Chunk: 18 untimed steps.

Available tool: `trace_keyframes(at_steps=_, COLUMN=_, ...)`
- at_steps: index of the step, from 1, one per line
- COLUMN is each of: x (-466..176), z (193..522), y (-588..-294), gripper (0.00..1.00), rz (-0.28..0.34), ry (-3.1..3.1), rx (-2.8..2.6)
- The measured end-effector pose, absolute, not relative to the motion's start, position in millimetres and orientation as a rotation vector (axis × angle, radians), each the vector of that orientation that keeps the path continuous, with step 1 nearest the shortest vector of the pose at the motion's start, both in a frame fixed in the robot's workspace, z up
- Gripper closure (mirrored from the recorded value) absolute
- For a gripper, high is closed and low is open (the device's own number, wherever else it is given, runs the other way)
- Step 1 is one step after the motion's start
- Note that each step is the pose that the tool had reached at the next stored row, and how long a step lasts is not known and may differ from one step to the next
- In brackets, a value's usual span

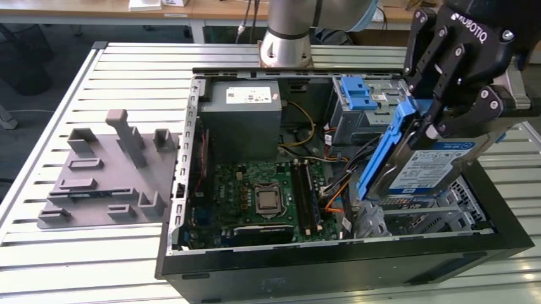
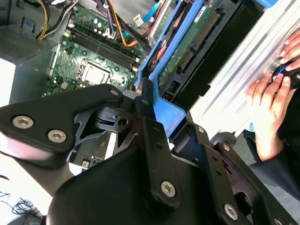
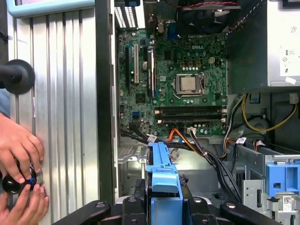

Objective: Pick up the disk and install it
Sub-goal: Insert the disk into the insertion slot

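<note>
In the exterior view, the gripper [image 1: 441,123] grasps the disk [image 1: 427,168], tilted over the open computer case [image 1: 338,272]. The second wrist view shows its blue rail [image 2: 164,112] pinched between the fingers. In the first wrist view, keeping the blue rail square to the computer case seems wise.

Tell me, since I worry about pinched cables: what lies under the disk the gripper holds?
In the exterior view, the disk, tilted in the gripper, hangs above a grey metal bay, with orange cables beside it. The disk covers what lies directly beneath.
</note>
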<state>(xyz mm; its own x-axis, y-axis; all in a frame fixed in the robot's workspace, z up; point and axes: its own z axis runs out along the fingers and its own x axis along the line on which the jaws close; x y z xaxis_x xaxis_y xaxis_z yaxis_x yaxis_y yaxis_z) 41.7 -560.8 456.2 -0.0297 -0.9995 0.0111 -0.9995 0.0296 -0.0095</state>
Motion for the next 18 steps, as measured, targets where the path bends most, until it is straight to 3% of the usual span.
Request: trace_keyframes(at_steps=18, x=62, z=452, y=-561, gripper=0.64, rz=0.021, ry=-2.212, rx=2.228)
